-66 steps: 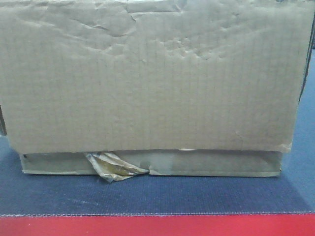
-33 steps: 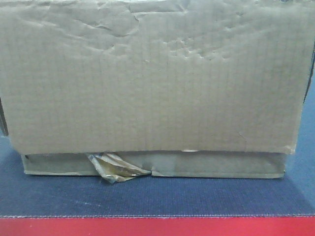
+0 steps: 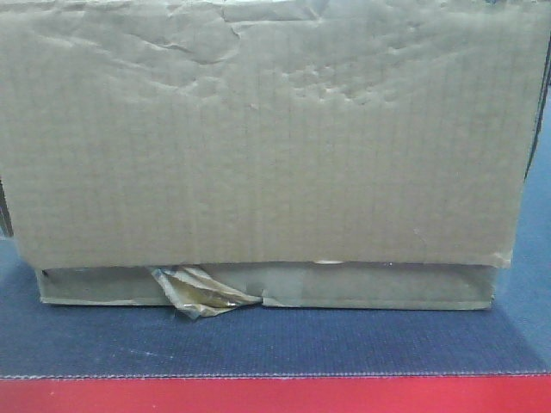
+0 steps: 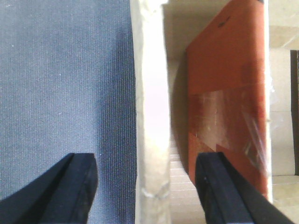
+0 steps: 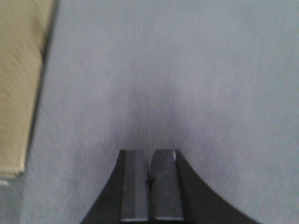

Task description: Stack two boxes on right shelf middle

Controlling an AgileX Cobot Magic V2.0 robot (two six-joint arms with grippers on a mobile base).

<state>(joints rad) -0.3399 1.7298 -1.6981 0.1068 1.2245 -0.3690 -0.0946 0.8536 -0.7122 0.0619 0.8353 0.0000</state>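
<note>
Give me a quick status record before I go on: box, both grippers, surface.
box: brown carton, sitting on mat
tape scrap: crumpled, at the carton's bottom edge
left gripper: open, jaws either side of a cardboard wall
right gripper: shut, holding nothing, above the mat
shelf: not in view

Blue-grey woven mat [image 3: 258, 344], red front edge [image 3: 275, 396]
</note>
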